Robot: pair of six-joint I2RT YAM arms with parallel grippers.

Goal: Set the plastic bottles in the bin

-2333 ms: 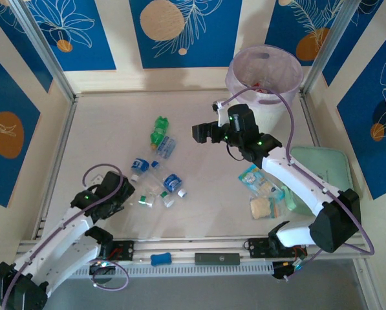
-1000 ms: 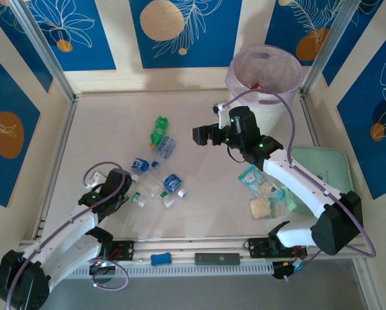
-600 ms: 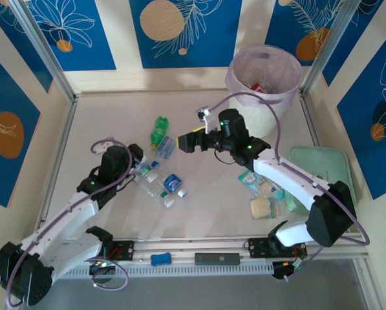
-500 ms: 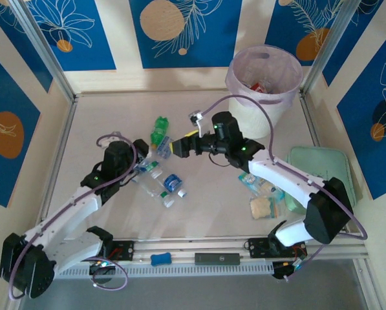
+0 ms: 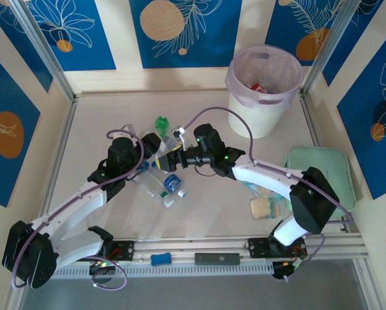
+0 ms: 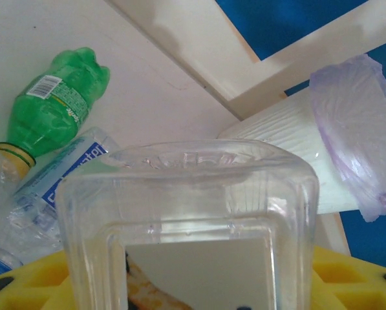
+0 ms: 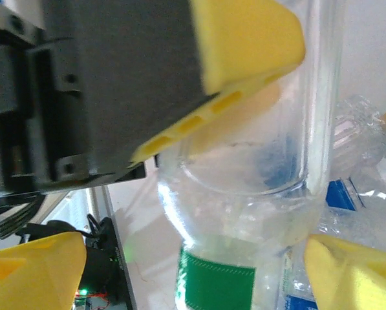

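My left gripper (image 5: 155, 150) is shut on a clear bottle with a green label (image 5: 163, 155), held up over the pile. That bottle's square base (image 6: 186, 213) looms between the yellow pads (image 6: 351, 278) in the left wrist view. My right gripper (image 5: 174, 156) faces it from the right, open, its pads (image 7: 34, 271) apart on either side of the held bottle (image 7: 244, 213). A green bottle (image 5: 161, 123) (image 6: 53, 110) and clear blue-labelled bottles (image 5: 172, 183) (image 6: 57, 177) lie on the table. The white bin (image 5: 235, 81) (image 6: 289, 155) with its lilac liner stands at the back right.
A mint-green case (image 5: 322, 174) lies at the right edge. Snack packets (image 5: 254, 184) and a tan biscuit piece (image 5: 260, 208) lie under the right arm. A small blue object (image 5: 160, 259) sits on the front rail. Open tabletop lies between the pile and the bin.
My left arm has risen from the near left with a clear bottle to above the pile. My right arm swung left from beside the bin to meet it, its jaws narrowing.
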